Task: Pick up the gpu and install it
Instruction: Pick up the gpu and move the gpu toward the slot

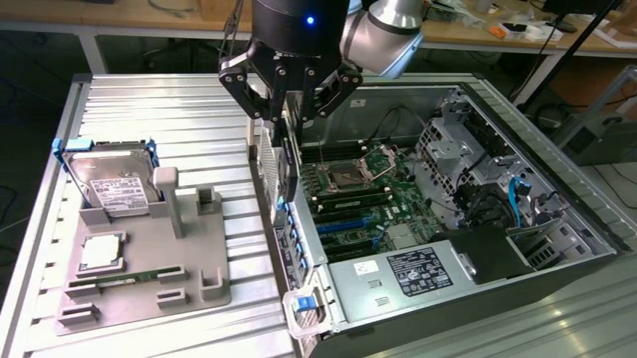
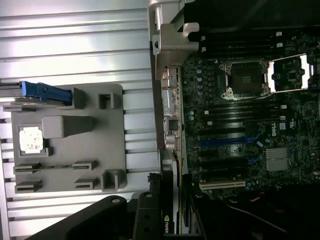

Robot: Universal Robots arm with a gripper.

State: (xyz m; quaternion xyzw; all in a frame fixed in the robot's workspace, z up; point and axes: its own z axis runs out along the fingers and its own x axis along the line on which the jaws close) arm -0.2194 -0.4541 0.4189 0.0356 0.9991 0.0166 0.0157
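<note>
Here's the gripper [image 1: 289,118], upper middle of the exterior view, fingers opening at the top edge of the gpu [image 1: 289,160]. The card stands upright and edge-on, a thin dark blade dropping straight down from the fingers. It sits right over the case [image 1: 478,321] wall nearest the table's open stretch, just beside the motherboard [image 1: 359,201] and not seated in any slot. In the wrist view the card's edge [image 2: 170,220] runs along that same wall, a green logo showing on it, with the board [image 2: 235,115] and its blue slots spread out beside it. The case lies open on its side at the exterior view's right, socket [image 1: 350,177] bare, power supply [image 1: 408,272] toward the lower edge. Everything rests on a ribbed, pale metal table [image 1: 159,104], long slats running across it. At the exterior view's left a grey tray [image 1: 189,261] carries a hard drive [image 1: 115,183] in blue rails, a square chip [image 1: 101,250] below it, and a memory stick [image 1: 124,280] lower down. Behind, along the top of the frame, a wooden bench [image 1: 478,33] is cluttered with small parts, and the floor beyond the table is dark.
</note>
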